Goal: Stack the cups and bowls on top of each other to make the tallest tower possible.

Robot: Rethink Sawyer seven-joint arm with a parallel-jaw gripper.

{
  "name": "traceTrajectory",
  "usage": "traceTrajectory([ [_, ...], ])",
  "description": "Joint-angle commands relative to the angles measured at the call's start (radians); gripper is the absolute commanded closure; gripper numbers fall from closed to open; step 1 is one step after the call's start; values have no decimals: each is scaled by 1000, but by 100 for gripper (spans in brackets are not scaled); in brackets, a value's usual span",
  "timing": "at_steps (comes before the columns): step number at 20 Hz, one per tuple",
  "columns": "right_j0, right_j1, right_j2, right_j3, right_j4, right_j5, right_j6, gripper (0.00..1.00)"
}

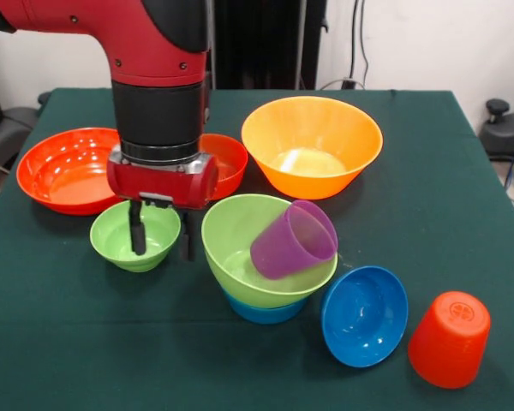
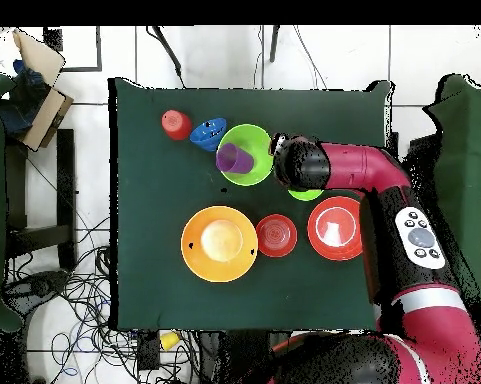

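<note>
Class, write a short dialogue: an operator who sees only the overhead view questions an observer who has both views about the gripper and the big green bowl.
Operator: From above, the arm hides the gripper. What is it doing?
Observer: In the front view it is open, with one finger in front of the small green bowl and the other outside its rim.
Operator: Does the big green bowl sit straight on the table?
Observer: No. It is nested on a light blue bowl, which your view cannot see beneath it.
</note>
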Motion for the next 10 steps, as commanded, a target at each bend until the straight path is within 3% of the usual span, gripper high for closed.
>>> traceTrajectory([
  [1, 20, 5, -72, 35, -56, -39, 27, 0],
  [10, -4, 23, -75, 121, -10, -98, 70, 0],
])
